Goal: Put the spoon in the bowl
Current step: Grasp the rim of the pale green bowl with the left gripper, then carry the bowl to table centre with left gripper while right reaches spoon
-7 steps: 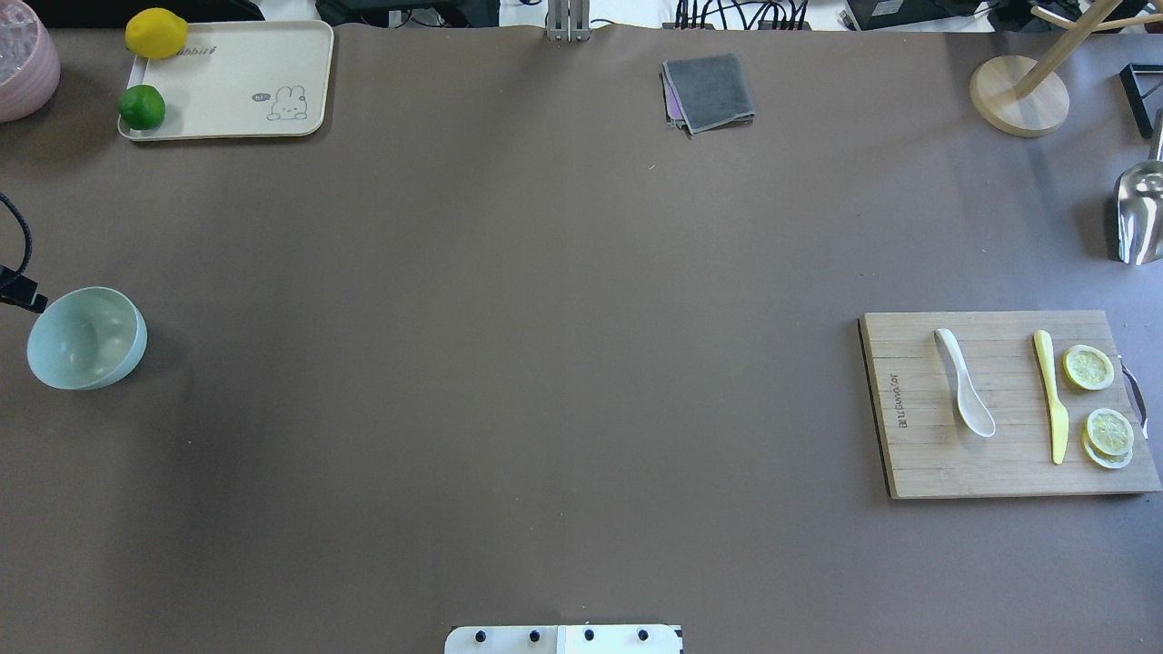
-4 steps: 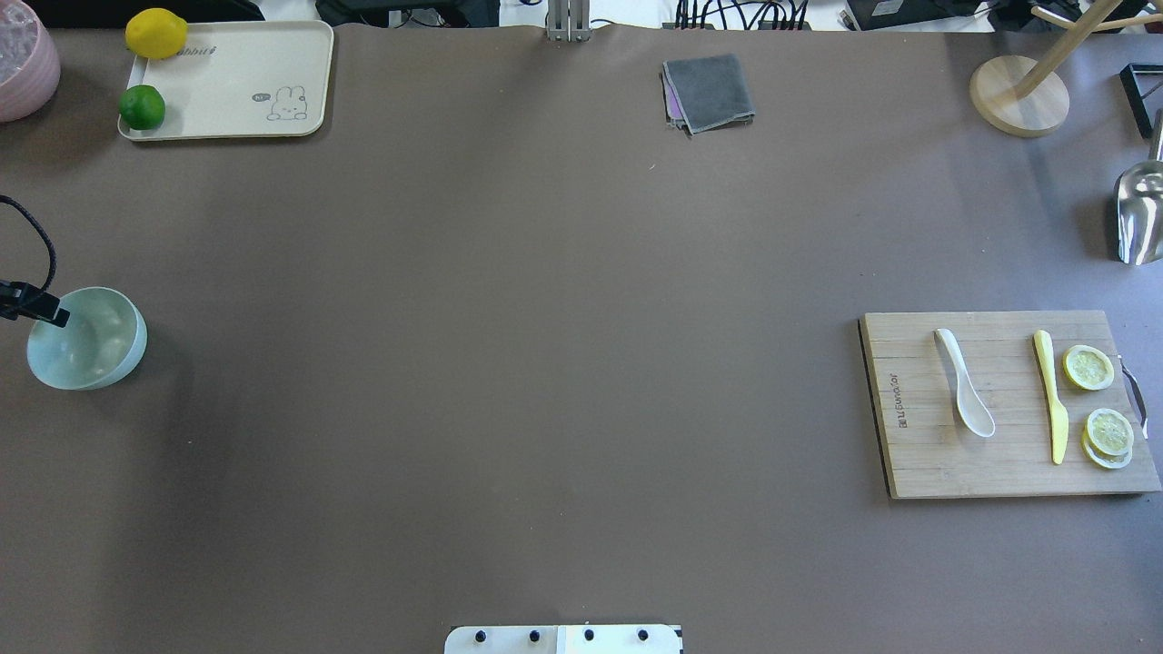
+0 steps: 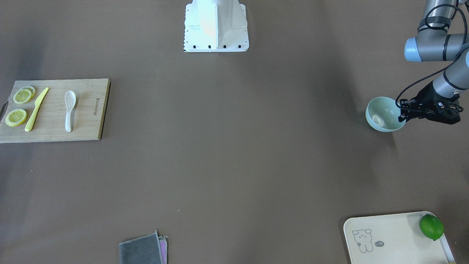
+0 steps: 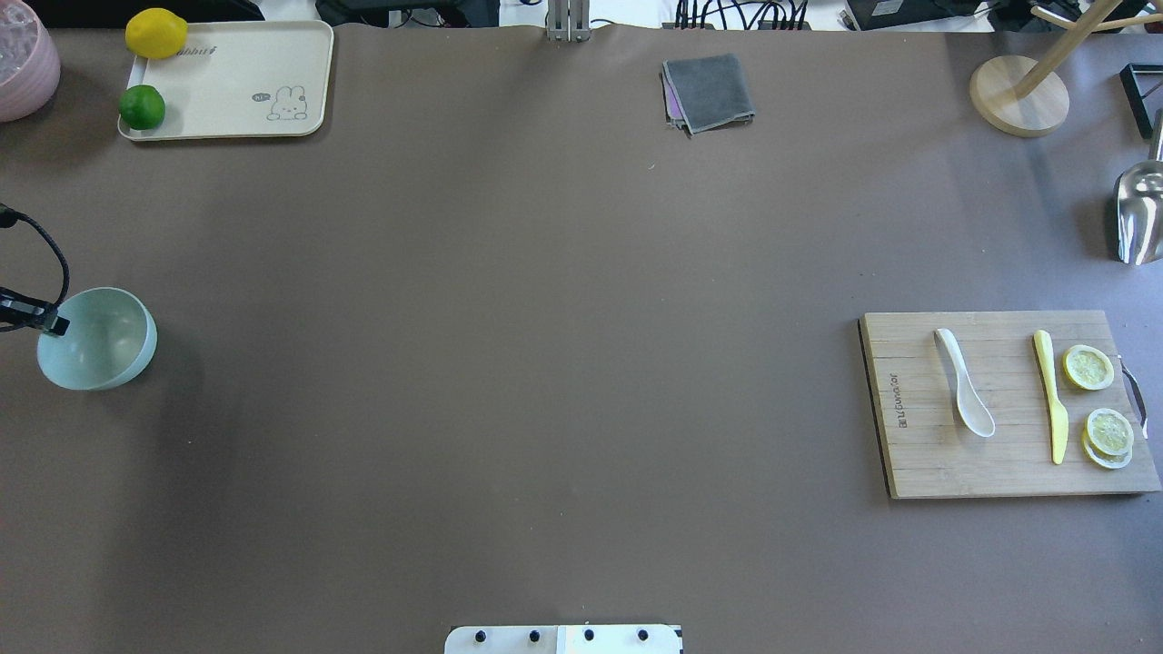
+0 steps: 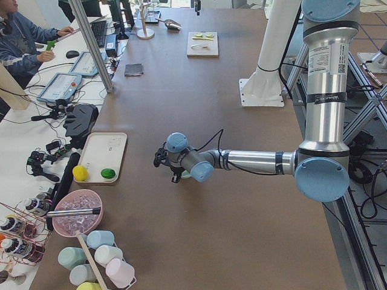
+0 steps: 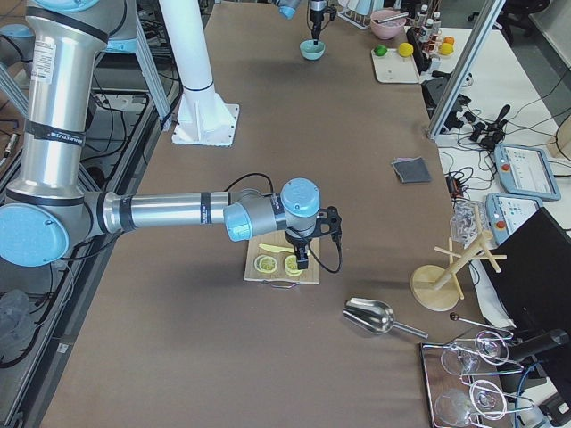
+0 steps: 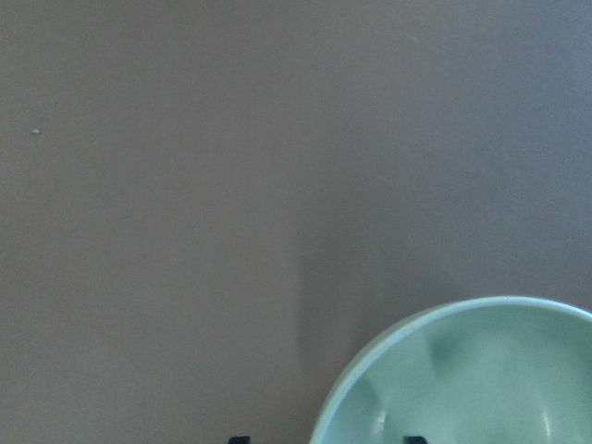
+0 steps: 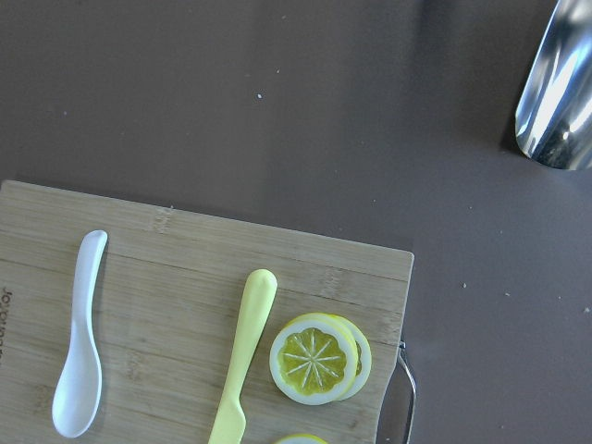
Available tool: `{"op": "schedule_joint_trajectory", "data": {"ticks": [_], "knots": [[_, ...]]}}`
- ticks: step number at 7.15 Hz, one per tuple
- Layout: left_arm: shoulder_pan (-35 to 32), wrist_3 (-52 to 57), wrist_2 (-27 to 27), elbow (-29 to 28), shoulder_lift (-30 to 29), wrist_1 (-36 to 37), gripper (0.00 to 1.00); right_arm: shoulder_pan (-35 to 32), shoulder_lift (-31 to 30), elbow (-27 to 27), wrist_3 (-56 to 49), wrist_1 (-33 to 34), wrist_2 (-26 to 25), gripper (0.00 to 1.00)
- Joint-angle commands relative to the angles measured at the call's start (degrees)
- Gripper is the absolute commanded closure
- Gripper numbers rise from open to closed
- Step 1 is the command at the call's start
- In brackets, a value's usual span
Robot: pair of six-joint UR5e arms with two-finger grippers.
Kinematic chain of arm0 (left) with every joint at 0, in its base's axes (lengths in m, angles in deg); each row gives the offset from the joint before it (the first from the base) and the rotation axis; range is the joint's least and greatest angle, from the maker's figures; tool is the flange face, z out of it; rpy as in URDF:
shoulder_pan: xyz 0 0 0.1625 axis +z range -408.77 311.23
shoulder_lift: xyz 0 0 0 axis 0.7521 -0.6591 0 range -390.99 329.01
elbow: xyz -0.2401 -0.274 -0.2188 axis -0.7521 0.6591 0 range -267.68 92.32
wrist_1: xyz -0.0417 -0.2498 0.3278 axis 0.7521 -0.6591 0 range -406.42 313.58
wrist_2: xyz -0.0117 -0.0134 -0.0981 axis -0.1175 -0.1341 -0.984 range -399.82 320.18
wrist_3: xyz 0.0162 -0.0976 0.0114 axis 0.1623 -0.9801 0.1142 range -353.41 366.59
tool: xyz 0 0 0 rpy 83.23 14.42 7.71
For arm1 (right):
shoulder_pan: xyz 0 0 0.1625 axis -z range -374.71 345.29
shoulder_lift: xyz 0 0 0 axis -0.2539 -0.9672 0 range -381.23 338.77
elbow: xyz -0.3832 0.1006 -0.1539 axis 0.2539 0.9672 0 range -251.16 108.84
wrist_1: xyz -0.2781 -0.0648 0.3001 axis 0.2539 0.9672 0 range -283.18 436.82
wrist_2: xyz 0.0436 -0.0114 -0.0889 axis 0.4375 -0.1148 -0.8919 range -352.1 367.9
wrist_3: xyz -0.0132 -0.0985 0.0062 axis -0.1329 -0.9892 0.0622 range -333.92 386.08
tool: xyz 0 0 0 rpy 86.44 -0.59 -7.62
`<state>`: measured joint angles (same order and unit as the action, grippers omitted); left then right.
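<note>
Your left gripper [image 3: 403,111] is at the far left side of the brown table [image 4: 545,363], right at the small round pale mint-green bowl [image 4: 100,341]. In the left wrist view its 2 black fingertips [image 7: 239,439] sit apart at the bottom edge, 1 outside the bowl's rim and 1 inside it, so the jaws are spread across the wall rather than pressed together. In the front-facing view the bowl looks tipped, its opening turned toward the gripper.

The small white glossy soup spoon [image 4: 963,381] is well apart from the bowl, across the table on your robot's right side. It lies flat on the rectangular bamboo cutting board [image 4: 918,454] with its oval scoop toward the robot and its handle pointing away. Beside it, on the side away from the table's centre, lies the yellow plastic knife [image 4: 1049,395], not touching the spoon. Past the knife are the round lemon slices [image 4: 1088,367].

Your right gripper [image 6: 302,260] shows only in the two side views, hanging above the board near the lemon slices. You cannot tell from those views whether its jaws are apart or together, and the right wrist view shows no fingers.
</note>
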<state>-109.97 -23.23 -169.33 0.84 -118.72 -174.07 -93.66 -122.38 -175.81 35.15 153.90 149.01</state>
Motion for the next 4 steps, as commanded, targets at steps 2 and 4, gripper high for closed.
{"op": "schedule_joint_trajectory", "data": {"ticks": [2, 4], "knots": [[1.7, -12.9, -0.4, 11.5, -2.3, 5.2, 1.0, 4.7, 5.1, -0.1, 8.7, 0.0, -0.6, 0.0], [6.2, -23.2, 0.4, 17.1, -13.1, 18.9, 1.0, 9.9, 8.7, -0.3, 15.3, -0.1, -3.8, 0.0]]}}
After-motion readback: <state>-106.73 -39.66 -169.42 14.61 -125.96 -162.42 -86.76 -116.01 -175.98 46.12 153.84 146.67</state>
